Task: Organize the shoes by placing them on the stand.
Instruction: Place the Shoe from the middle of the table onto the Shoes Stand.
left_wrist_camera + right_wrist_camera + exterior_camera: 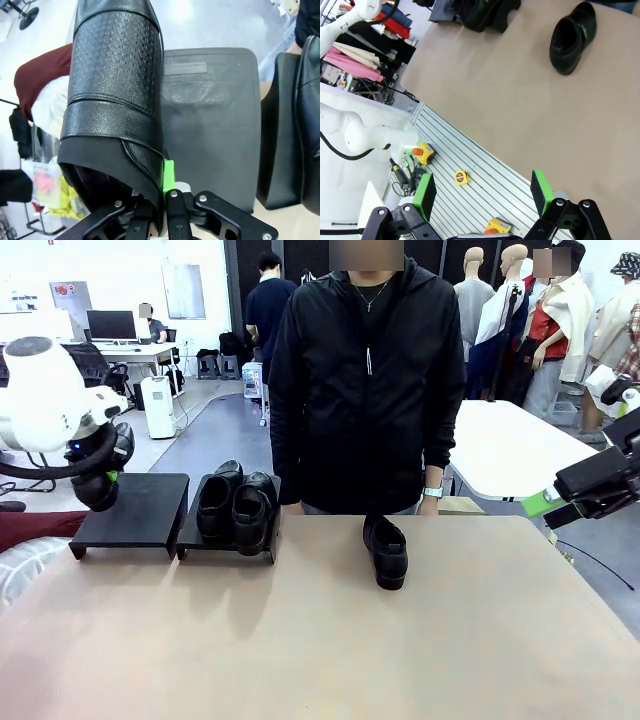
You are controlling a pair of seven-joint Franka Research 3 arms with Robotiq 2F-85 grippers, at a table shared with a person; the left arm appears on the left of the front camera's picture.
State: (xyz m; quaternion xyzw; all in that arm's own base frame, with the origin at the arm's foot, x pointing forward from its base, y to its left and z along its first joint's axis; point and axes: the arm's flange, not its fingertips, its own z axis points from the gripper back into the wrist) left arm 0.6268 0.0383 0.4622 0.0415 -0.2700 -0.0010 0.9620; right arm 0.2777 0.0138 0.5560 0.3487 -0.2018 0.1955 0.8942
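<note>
The left gripper (161,190) is pressed together on the heel rim of the held shoe (115,90), which hangs toe-down over the outer edge of the left platform (210,130) of the stand. That platform's top is bare. The right platform (228,538) already carries a pair of shoes (250,512) side by side. A loose shoe (386,552) lies on the bench (300,640) in front of the person (365,380). The right gripper (482,192) waits spread wide, holding nothing, off the bench's right side.

The step in hand looks like setting this shoe down on the bare platform. To do it well, I would bring the shoe further over the platform, because part of it seems to overhang the outer side. It should sit on one half only (the loose shoe will need the other). Tip the toe forward so the sole comes down flat and lines up with the pair next door. Let go only once the sole rests fully on the top, since a pinch on a soft rim may let the shoe swing or topple.
</note>
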